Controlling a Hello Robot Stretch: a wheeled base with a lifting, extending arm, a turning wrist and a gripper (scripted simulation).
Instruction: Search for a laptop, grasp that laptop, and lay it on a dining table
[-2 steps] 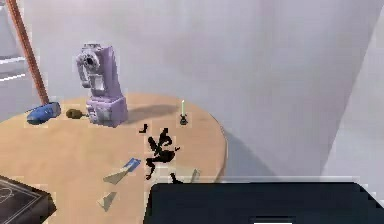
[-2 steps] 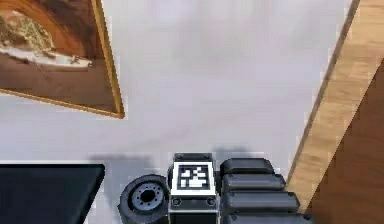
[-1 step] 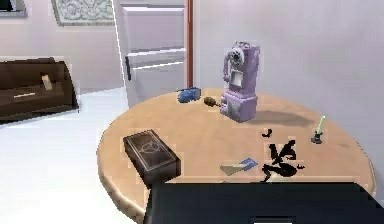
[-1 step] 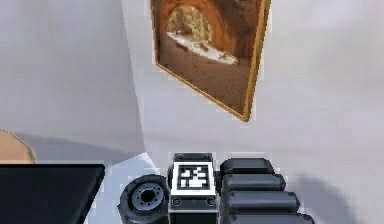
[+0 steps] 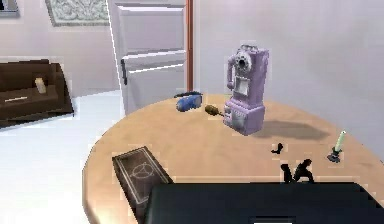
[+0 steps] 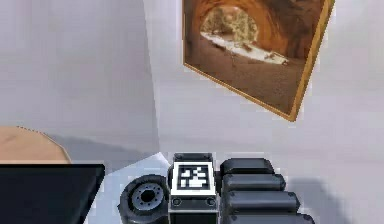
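A round wooden dining table (image 5: 180, 130) takes up most of the forward view, and its edge shows again at the arm side view's left (image 6: 30, 148). A dark flat slab, part of my own body, hides some of the table's near edge. The same dark slab (image 6: 50, 195) sits at the arm side view's bottom left. Right beside it is the gripper (image 6: 135, 200), with its dark round body next to the white marker square (image 6: 194, 180). I cannot make out its far end, so I cannot tell whether it holds anything.
On the table stand a lavender old-style phone (image 5: 245, 88), a blue object (image 5: 188, 101), a dark box (image 5: 140, 172) and a small green-topped item (image 5: 340, 145). Behind are a white door (image 5: 150, 50) and a dark sofa (image 5: 30, 90). A framed painting (image 6: 255, 55) hangs on the side wall.
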